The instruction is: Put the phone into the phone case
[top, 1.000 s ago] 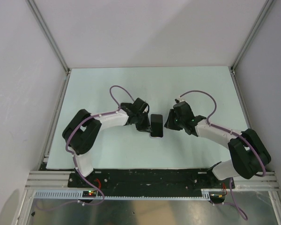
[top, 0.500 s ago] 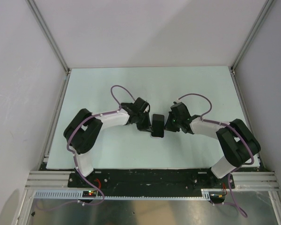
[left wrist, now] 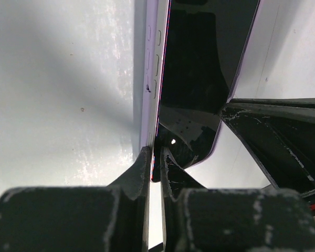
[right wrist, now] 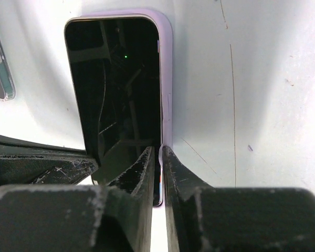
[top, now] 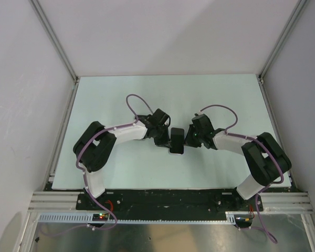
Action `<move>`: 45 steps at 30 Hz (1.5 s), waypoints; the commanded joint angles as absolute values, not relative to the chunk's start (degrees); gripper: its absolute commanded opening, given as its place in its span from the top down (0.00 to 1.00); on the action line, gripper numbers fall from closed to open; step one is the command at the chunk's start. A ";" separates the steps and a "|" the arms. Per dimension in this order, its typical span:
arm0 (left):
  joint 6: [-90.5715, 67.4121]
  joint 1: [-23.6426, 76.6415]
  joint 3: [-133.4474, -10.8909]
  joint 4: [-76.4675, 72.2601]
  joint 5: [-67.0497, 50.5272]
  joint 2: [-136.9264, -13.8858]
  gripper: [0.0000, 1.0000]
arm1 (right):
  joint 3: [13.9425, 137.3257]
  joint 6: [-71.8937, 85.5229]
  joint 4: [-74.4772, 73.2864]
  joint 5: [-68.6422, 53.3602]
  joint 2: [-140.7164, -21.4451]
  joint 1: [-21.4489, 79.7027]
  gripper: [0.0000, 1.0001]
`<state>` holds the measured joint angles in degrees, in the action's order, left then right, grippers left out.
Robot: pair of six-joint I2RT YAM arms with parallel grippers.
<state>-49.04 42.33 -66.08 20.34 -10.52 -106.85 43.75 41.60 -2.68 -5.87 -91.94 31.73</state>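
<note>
**A:** Is the phone (right wrist: 115, 89) in yet?

**B:** Not fully. It sits mid-way across the counter (top: 121, 100), only partly inside the lilac phone case (right wrist: 167, 79), with one long side still standing out.

**A:** And the grip?

**B:** The left fingers (left wrist: 140, 178) and right fingers (right wrist: 145, 168) are nearly closed, pinching opposite case edges. Pressing home probably remains.

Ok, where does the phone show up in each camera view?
Top external: phone at centre, between left pincer and right pincer.
Left wrist: phone top centre, running down into that pincer.
Right wrist: phone upper left of centre, above that pincer.
Shared landmark: the pale table underneath.
</note>
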 commanded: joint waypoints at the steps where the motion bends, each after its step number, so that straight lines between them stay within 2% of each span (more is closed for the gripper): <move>1: -51.58 46.46 -64.77 14.68 -8.50 -111.46 1.00 | 44.63 41.87 2.48 -7.79 -93.91 32.33 0.80; 5: -51.94 46.48 -64.21 14.76 -7.48 -110.66 1.00 | 44.64 40.90 0.89 -6.91 -90.71 30.74 0.61; 8: -52.16 46.41 -64.28 14.73 -7.52 -110.62 1.00 | 44.60 41.40 0.92 -7.30 -90.21 29.88 0.41; 10: -52.24 46.41 -64.32 14.76 -7.61 -110.76 1.00 | 44.24 42.56 2.58 -9.34 -90.95 29.09 0.31; 14: -52.36 46.49 -64.38 14.69 -7.90 -110.95 1.00 | 43.83 45.83 7.59 -14.06 -94.23 28.17 0.21; 23: -53.60 47.61 -65.52 14.71 -8.18 -112.18 1.00 | 43.02 52.99 15.50 -19.45 -100.62 27.68 0.16; 45: -53.86 50.17 -60.11 14.65 -2.23 -116.92 1.00 | 42.98 49.29 11.08 -16.90 -100.48 28.55 0.15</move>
<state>-52.64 44.88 -65.17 17.47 -5.45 -107.92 43.72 50.11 15.51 -16.16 -98.08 26.30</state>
